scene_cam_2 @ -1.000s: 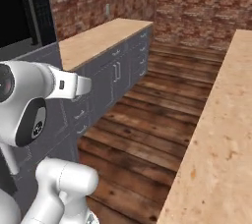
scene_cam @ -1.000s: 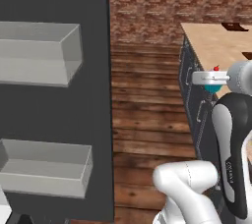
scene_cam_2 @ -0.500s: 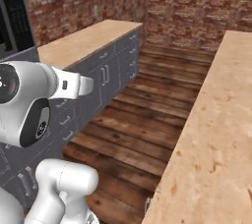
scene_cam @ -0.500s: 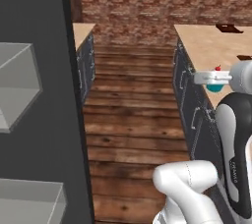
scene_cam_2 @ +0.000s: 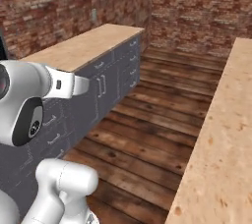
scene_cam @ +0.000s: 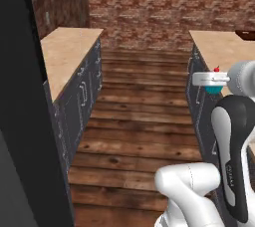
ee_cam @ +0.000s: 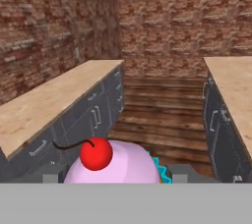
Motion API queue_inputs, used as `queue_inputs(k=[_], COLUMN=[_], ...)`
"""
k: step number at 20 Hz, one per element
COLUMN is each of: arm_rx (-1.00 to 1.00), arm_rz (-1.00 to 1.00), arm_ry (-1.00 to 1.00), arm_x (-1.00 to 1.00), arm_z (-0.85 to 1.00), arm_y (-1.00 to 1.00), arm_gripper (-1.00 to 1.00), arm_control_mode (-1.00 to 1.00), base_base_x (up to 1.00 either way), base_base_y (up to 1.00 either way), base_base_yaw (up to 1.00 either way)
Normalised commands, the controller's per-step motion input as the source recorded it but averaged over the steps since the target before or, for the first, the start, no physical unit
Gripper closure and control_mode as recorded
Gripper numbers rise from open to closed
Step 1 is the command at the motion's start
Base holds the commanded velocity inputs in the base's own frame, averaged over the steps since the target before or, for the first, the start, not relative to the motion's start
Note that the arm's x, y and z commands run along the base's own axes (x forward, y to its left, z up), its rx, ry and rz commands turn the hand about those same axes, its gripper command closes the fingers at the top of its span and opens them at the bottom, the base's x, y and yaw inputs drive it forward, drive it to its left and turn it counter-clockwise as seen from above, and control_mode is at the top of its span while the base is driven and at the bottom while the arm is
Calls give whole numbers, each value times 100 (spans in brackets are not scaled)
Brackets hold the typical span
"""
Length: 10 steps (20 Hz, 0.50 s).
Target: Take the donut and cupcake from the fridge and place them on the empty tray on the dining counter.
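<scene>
Brick-walled aisle; gripper holds cupcake, its wrapper mostly hidden.

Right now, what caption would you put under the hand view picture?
Pink-frosted, teal-wrapped cupcake with a red cherry top rides in the gripper, facing a wood-floored aisle between grey cabinets and brick walls.

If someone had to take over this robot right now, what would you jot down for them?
Gripper: shut on the cupcake, carried above the wooden floor between two counters.
Dining counter: on the robot's right, bare top close by; a dark brown thing at its far end may be the tray.
Fridge: dark edge at left.
Done: cupcake taken out.
Left: set cupcake on tray; the donut's status can't be told.
</scene>
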Motion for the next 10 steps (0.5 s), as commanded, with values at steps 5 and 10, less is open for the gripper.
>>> queue_inputs(k=[5,10], arm_rx=[0,0], arm_rz=[0,0], arm_ry=[0,0], arm_x=[0,0], arm_z=[0,0], arm_y=[0,0], arm_gripper=[100,100], arm_control_mode=[100,100], base_base_x=[53,100], base_base_y=[-100,-41], base_base_yaw=[3,0])
